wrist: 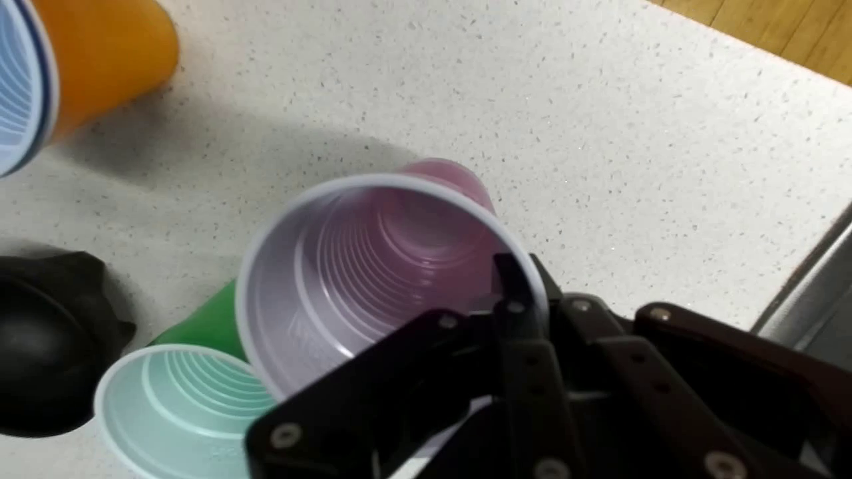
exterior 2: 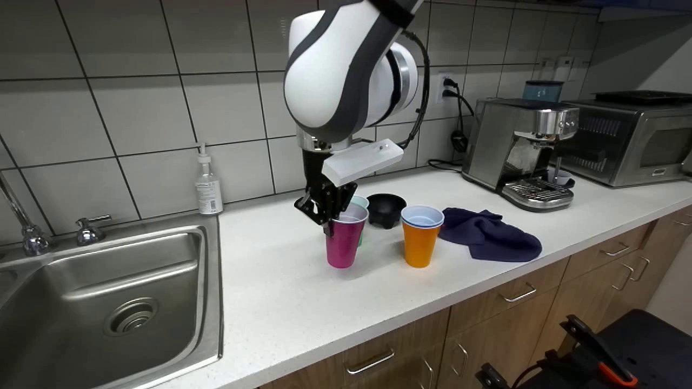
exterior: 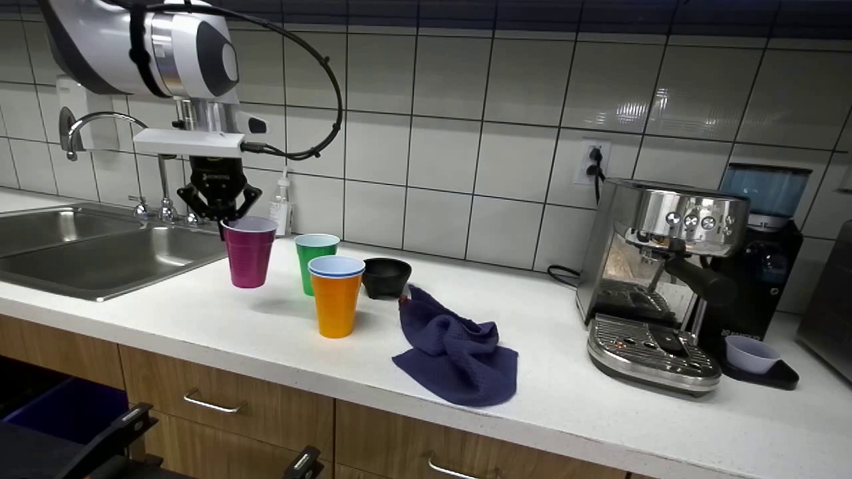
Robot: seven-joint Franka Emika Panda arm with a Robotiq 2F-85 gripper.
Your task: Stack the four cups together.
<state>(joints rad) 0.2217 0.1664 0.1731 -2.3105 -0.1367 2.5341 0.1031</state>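
My gripper is shut on the rim of the purple cup, with one finger inside and one outside in the wrist view. The purple cup is roughly upright, a little above the counter, in both exterior views. The green cup stands on the counter behind it; in an exterior view it is mostly hidden. The orange cup stands upright on the counter. The blue cup sits inside the orange cup, with only its rim and inside showing.
A low black bowl stands close behind the orange and green cups. A crumpled dark blue towel lies beside the orange cup. The sink, a soap bottle and a coffee machine are around the counter.
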